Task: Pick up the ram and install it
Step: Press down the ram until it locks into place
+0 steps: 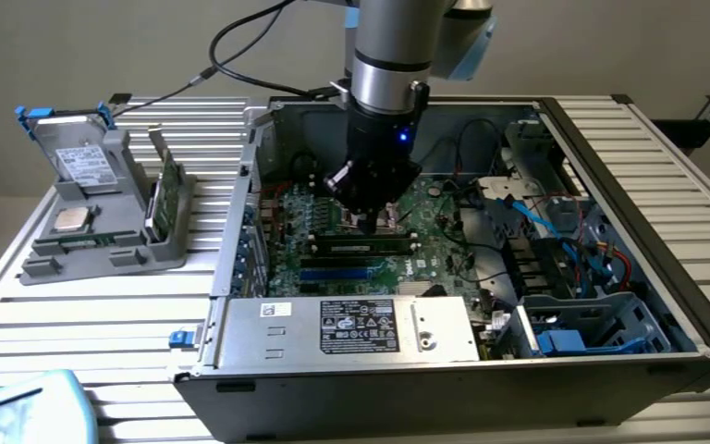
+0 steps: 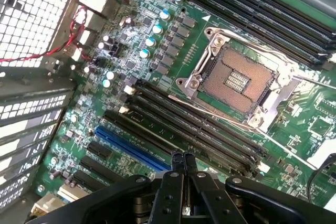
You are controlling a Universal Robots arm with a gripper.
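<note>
My gripper [image 2: 182, 162] is pinched shut on nothing, its tips low in the wrist frame centre, poised over the black memory slots [image 2: 194, 129]. At the exterior frame's centre, the ram [image 1: 358, 247] already lies seated in a slot on the motherboard [image 1: 330, 231], just below my fingertips.

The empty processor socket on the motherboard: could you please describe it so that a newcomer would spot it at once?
Inside the open computer case lies a green motherboard. Between its two banks of long black slots sits the processor socket. It is the one square thing among them, with a silver metal frame around a brownish field of contacts.
</note>
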